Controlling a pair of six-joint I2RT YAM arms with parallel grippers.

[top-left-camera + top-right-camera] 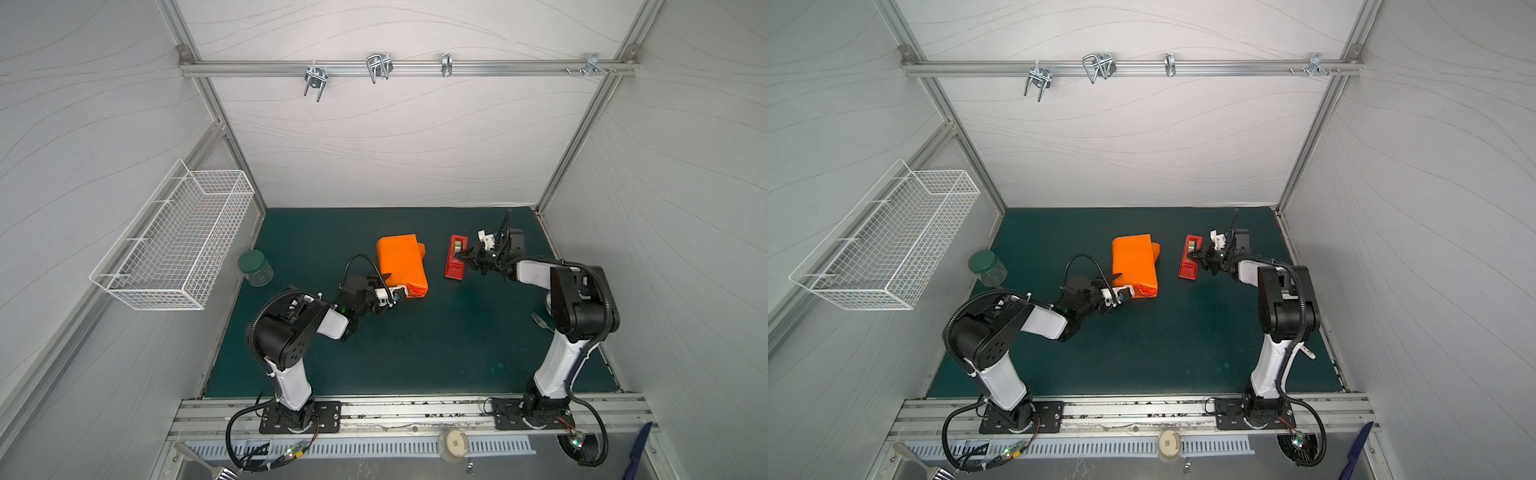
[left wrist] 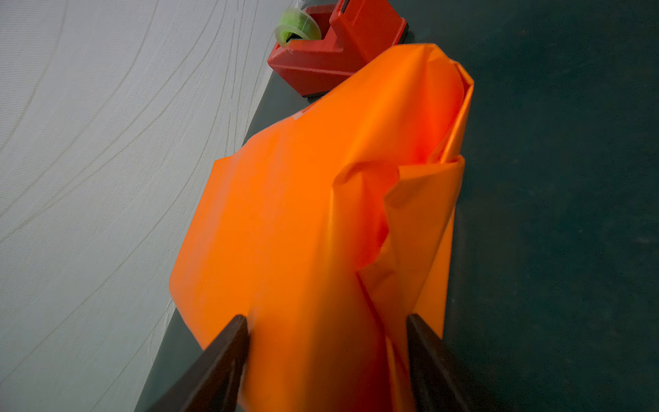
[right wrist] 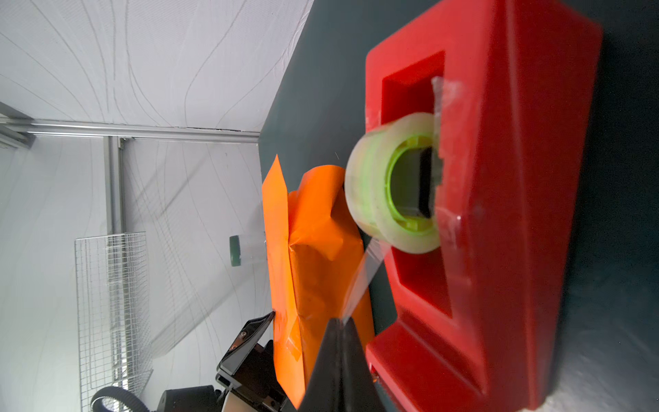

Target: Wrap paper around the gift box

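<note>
Sitting mid-mat, the box is fully hidden under the paper (image 1: 401,264). The left gripper (image 2: 326,331) has its jaws spread around the parcel's near end, probably to keep that fold down. Just right, the right gripper (image 3: 340,323) pinches a strip of tape (image 3: 362,276) from the dispenser (image 1: 456,256), presumably for sealing.

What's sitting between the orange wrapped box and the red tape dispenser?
Nothing: only bare green mat separates the paper from the tape dispenser, shown in both top views.
</note>
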